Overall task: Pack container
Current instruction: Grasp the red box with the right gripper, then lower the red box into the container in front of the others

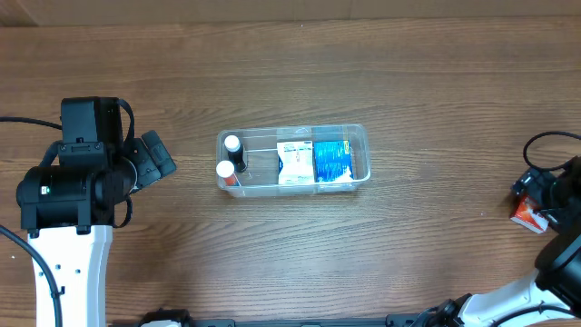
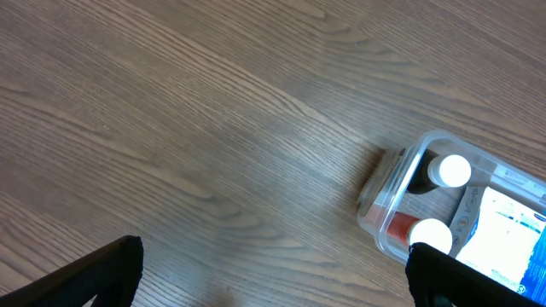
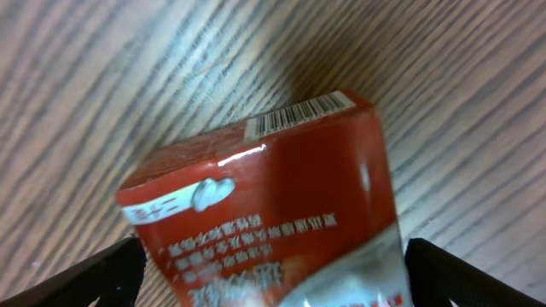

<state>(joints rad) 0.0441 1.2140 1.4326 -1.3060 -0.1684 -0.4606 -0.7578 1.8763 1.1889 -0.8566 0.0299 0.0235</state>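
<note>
The clear container lies at the table's middle. It holds two white-capped bottles at its left end, a white box and a blue box. My left gripper is open and empty, to the left of the container. In the left wrist view the container's left end and two bottle caps show at the right. My right gripper is open, with one finger on each side of a red box that lies on the table at the far right.
Bare wooden table surrounds the container. Black cables run at the left edge and near the right arm. The right arm's base is at the bottom right.
</note>
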